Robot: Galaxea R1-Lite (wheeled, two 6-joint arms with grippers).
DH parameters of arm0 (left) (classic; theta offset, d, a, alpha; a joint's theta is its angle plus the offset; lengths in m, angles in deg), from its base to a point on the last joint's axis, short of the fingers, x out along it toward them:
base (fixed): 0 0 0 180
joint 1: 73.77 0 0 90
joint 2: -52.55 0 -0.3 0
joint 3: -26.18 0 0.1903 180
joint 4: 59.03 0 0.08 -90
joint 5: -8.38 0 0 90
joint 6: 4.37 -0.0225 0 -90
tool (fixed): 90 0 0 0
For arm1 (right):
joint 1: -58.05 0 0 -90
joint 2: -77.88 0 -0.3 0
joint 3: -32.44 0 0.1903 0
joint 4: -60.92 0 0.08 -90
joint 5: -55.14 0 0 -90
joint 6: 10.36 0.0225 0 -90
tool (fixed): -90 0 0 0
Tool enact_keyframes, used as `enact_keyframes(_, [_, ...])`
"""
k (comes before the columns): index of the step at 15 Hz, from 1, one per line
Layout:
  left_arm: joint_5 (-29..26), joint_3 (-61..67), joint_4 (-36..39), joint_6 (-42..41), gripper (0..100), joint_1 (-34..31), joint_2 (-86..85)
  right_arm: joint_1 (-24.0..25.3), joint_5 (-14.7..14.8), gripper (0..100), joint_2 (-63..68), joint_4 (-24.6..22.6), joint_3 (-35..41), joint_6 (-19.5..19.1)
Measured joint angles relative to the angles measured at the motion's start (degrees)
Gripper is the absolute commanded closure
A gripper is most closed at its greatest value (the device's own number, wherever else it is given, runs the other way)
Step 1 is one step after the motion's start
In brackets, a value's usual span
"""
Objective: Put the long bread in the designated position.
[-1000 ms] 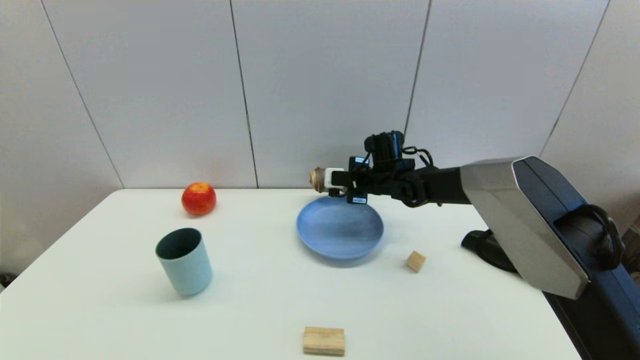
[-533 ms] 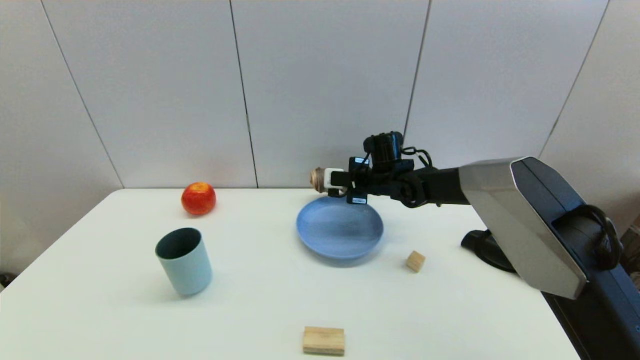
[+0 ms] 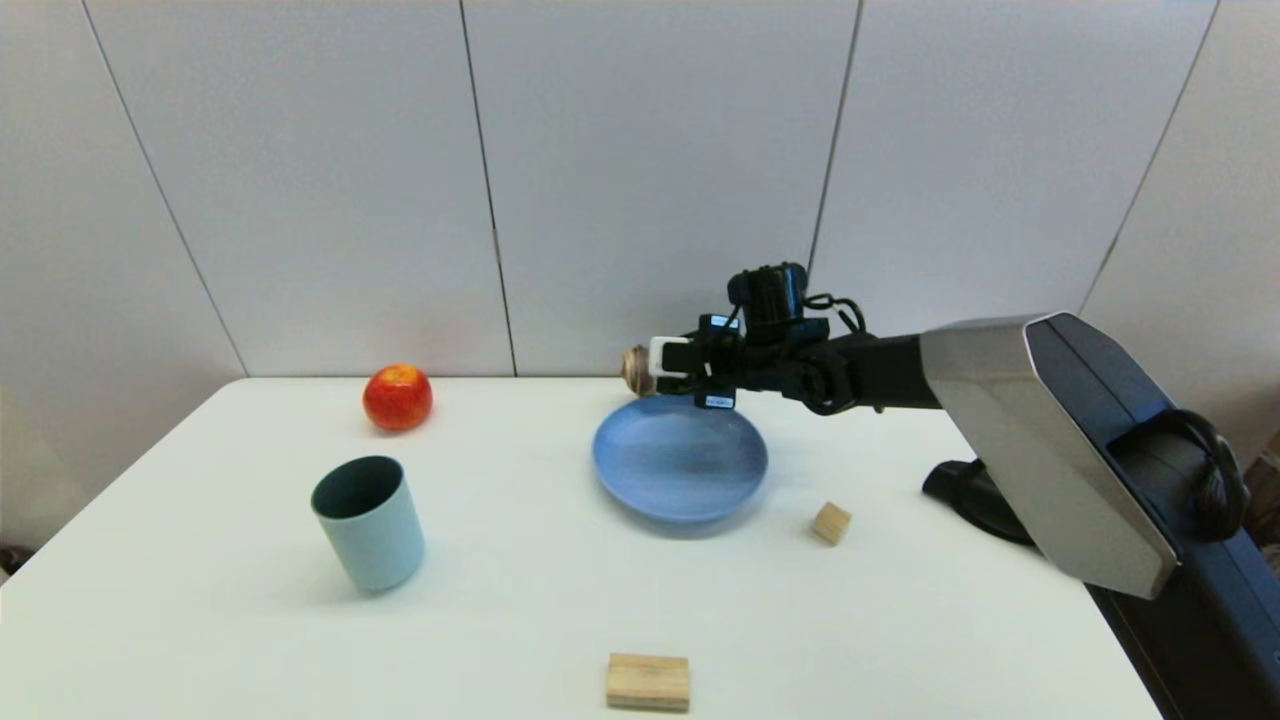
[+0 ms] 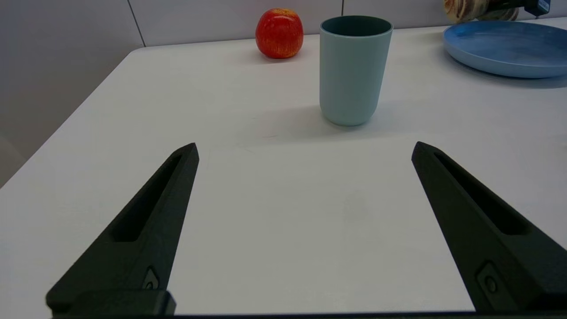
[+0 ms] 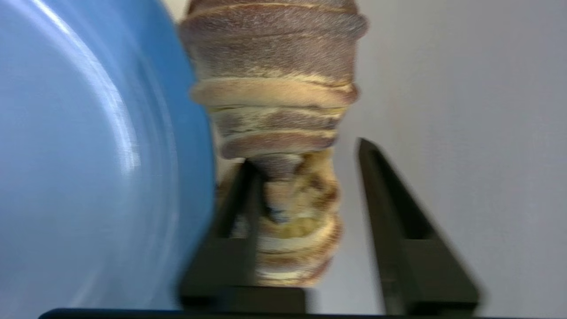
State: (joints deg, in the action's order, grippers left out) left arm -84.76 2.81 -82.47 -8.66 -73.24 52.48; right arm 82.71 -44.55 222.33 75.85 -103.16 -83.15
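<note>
The bread (image 3: pixel 633 369) has been brought slightly lower than it was half a second ago, while the right arm's reach across the surface (image 3: pixel 500 600) is otherwise unchanged. It is now being let go by the right gripper (image 3: pixel 655 360) just beyond the far rim of the plate (image 3: pixel 680 460), close over the white surface at the back; whether it already touches the surface cannot be told. In the right wrist view the bread (image 5: pixel 274 88) is seen lengthwise between the fingers (image 5: pixel 241 208), beside the plate's edge (image 5: pixel 88 155). One finger is pressed against the loaf, but a clear gap is seen between the loaf and the other, so the fingers are parted rather than clenched. This is judged to be the beginning of the release. The spot behind the plate would then be the intended place, though no mark is seen there. In the frame from a second ago the loaf's end was held a little higher against the wall seam. The plate and the other things on the surface have not been moved. The left gripper (image 4: pixel 305 145) is parked low over the near left part of the surface with its fingers spread wide and nothing between them, and from there the bread (image 4: pixel 465 9) is seen low behind the plate.
</note>
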Motion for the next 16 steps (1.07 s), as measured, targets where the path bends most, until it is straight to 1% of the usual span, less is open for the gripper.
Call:
enact_keyframes(9, [0.0, 0.0, 0.0, 0.0, 0, 0.0, 0.0, 0.4, 0.0, 0, -0.2, -0.6, 0.0, 0.0])
enact_keyframes(16, [0.0, 0.0, 0.0, 0.0, 0, 0.0, 0.0, 0.4, 0.2, 0, -3.7, 1.6, -0.1, -0.1])
